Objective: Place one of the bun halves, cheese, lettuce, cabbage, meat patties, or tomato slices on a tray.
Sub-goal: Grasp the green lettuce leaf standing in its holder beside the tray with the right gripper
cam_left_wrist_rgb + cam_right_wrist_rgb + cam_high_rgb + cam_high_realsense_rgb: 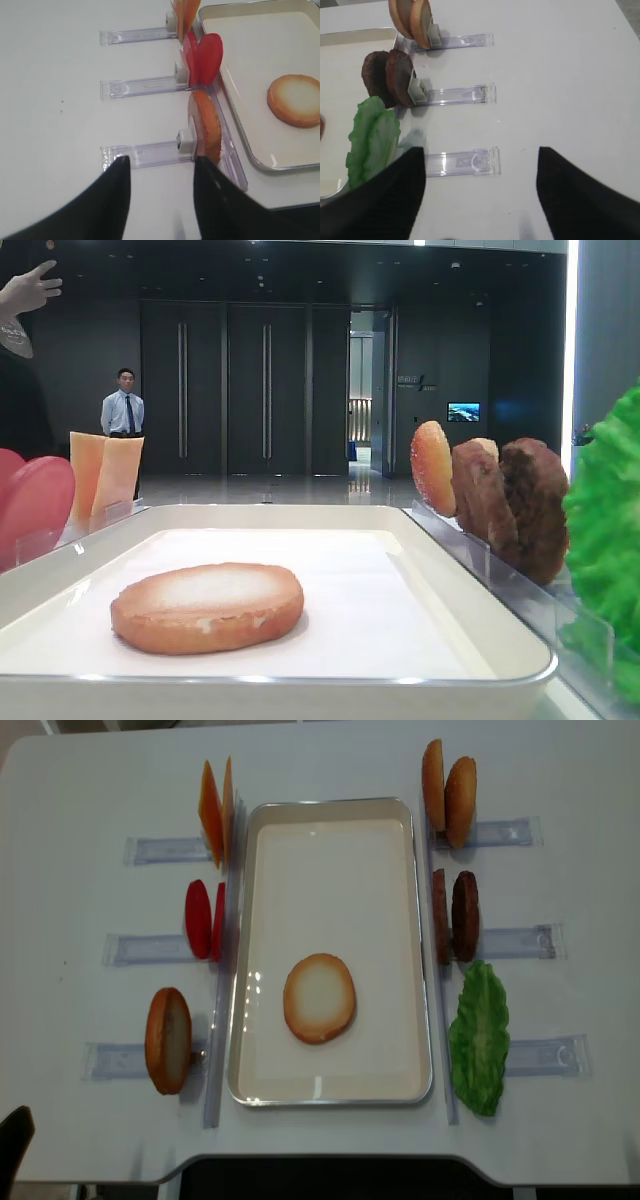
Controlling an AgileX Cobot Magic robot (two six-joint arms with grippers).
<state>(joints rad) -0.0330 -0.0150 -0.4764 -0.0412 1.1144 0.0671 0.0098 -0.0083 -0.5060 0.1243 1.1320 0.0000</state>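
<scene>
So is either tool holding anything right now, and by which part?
No. The left tool and right tool both stand open over the table with nothing between their fingers.

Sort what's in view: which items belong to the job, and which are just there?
Job: tray; bun half lying on it; racked bun halves, cheese, tomato slices, meat patties, lettuce.
Bystanders: clear racks, table.

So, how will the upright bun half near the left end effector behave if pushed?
The bun half stands on edge in a clear holder, so it may tip or roll. It looks rigid and probably light, being fake bread.
</scene>
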